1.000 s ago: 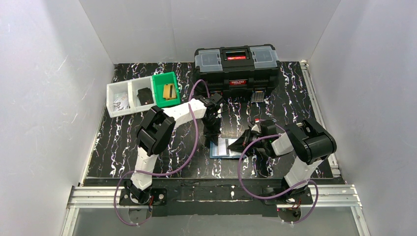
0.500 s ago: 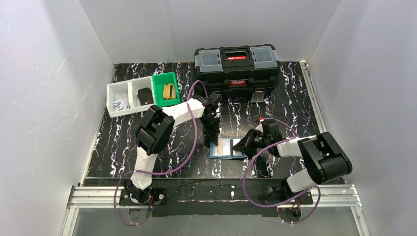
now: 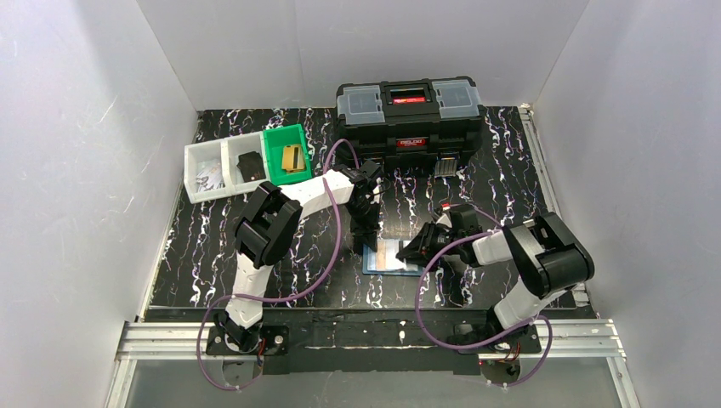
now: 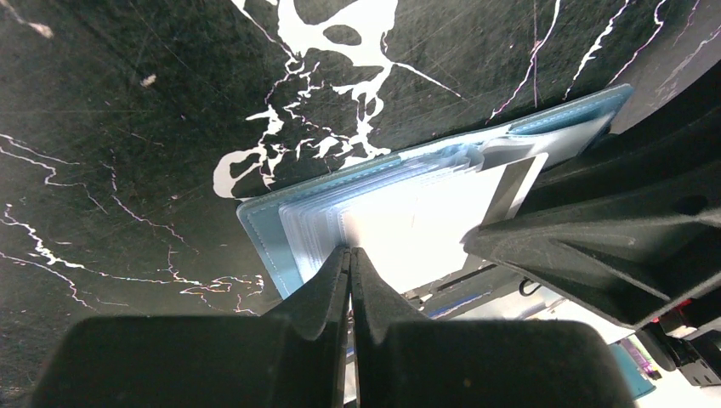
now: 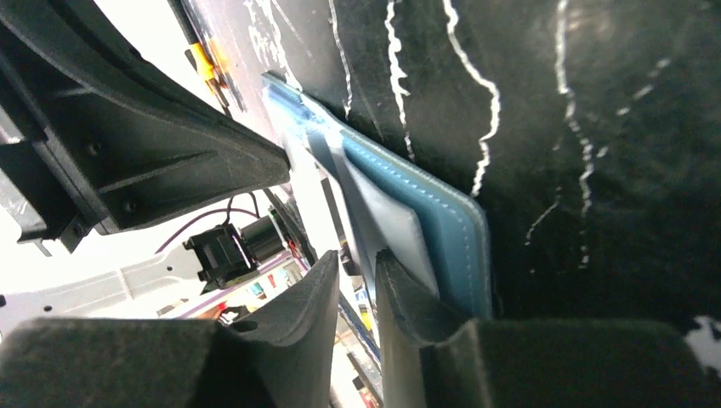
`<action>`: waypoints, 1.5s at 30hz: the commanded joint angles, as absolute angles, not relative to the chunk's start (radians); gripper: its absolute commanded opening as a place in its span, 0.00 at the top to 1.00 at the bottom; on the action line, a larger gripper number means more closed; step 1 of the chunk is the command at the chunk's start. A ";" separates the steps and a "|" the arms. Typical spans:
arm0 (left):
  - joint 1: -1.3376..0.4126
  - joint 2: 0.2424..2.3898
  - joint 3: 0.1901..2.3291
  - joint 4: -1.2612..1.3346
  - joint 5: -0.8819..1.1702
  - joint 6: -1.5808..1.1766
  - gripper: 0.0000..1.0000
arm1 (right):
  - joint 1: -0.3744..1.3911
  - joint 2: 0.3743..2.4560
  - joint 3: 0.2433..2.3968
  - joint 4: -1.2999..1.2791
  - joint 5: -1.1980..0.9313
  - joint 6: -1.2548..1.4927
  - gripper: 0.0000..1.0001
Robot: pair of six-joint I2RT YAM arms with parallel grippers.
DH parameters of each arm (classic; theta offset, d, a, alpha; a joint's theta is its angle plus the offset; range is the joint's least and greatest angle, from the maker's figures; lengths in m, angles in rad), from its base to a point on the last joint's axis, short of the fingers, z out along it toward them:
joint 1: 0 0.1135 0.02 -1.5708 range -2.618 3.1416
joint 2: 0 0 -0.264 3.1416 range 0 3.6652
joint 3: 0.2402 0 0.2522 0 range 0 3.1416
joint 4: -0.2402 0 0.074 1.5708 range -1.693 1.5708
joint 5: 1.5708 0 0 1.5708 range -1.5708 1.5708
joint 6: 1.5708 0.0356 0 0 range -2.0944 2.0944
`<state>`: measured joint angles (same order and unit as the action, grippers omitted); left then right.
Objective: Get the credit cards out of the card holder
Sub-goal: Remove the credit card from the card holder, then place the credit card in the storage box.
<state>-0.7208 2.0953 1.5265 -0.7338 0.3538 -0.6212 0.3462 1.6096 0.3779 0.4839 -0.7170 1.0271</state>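
The card holder [image 3: 392, 257] lies open on the table, teal-blue outside with pale inner sleeves, and also shows in the left wrist view [image 4: 262, 231] and the right wrist view [image 5: 455, 242]. My left gripper [image 3: 367, 231] is shut, and its tips [image 4: 349, 252] press down on the sleeves at the holder's far-left edge. A pale card with a grey stripe [image 4: 513, 182] pokes out of the sleeves; glare hides its colour. My right gripper [image 3: 422, 247] is at the holder's right edge, its jaws [image 5: 361, 263] a narrow gap apart, with one finger against a grey inner panel [image 5: 387, 223].
A big black toolbox [image 3: 409, 112] stands at the back. Two white bins [image 3: 223, 168] and a green bin [image 3: 286, 154] holding small items stand at the back left. White walls enclose the table on three sides.
My right arm's elbow swung out to the right and came partly back, while its gripper stayed at the holder's right edge. The left gripper has hardly moved.
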 commanded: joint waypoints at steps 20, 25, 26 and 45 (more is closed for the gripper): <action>-0.726 2.179 1.451 -0.761 0.198 -0.567 1.00 | 0.285 1.275 0.378 0.059 -0.471 0.871 0.99; -0.726 2.145 1.491 -0.773 0.214 -0.561 1.00 | 0.285 1.247 0.432 0.037 -0.529 0.865 0.99; -0.727 2.135 1.508 -0.781 0.216 -0.559 1.00 | 0.285 1.243 0.449 0.027 -0.540 0.865 0.99; -0.421 1.659 1.403 -0.543 0.766 -0.709 0.25 | 0.285 1.260 0.761 0.130 -0.881 1.077 0.99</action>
